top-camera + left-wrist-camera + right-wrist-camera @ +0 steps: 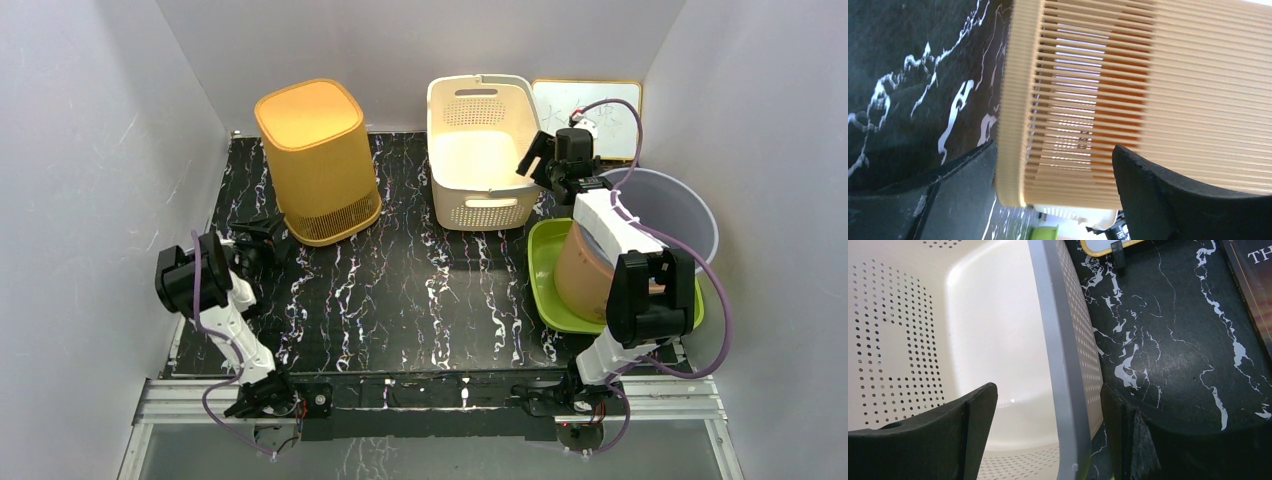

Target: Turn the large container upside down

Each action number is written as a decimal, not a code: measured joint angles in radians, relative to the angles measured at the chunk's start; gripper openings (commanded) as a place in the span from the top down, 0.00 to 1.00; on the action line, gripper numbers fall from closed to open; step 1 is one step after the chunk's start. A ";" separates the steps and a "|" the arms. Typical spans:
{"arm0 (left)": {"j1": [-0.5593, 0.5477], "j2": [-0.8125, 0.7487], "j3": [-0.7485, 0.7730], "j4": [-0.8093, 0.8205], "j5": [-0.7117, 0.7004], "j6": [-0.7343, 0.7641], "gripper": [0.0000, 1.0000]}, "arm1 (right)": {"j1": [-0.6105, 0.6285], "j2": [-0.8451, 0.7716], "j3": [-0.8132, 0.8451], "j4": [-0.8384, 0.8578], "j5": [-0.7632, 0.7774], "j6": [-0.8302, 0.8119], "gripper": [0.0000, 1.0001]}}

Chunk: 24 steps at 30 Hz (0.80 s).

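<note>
Jaws of the right gripper point(1048, 389) stand released, straddling the right wall of the cream perforated plastic basket point(480, 212).

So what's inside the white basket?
Nothing I can see in the white basket, just its bare floor and dotted walls. One finger of the right gripper dips inside, straddling the right wall, and hides a near corner.

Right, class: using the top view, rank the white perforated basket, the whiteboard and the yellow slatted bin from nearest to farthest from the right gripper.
1. white perforated basket, back centre; its right wall sits between the fingers of the right gripper.
2. whiteboard, leaning at the back right, just behind the gripper.
3. yellow slatted bin, back left, across the table.
</note>
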 measured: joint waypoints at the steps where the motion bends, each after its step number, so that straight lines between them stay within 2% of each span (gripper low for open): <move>1: 0.001 -0.054 -0.016 -0.079 0.002 0.041 0.16 | 0.000 -0.002 0.004 -0.004 -0.005 -0.003 0.26; 2: 0.003 -0.090 -0.023 -0.130 0.002 0.072 0.16 | 0.001 -0.003 0.008 -0.007 -0.006 -0.007 0.26; 6: 0.010 -0.296 0.014 -0.512 -0.027 0.262 0.13 | 0.009 -0.010 0.030 -0.023 -0.029 -0.027 0.26; 10: 0.012 -0.505 0.148 -0.964 -0.139 0.462 0.13 | 0.039 -0.009 0.078 -0.073 -0.040 -0.058 0.26; 14: 0.014 -0.631 0.311 -1.288 -0.238 0.620 0.13 | 0.109 0.006 0.156 -0.137 -0.051 -0.092 0.27; 18: 0.014 -0.698 0.459 -1.514 -0.296 0.748 0.13 | 0.240 0.053 0.280 -0.179 -0.058 -0.135 0.27; 24: 0.014 -0.745 0.586 -1.717 -0.306 0.890 0.13 | 0.410 0.080 0.354 -0.191 -0.037 -0.177 0.26</move>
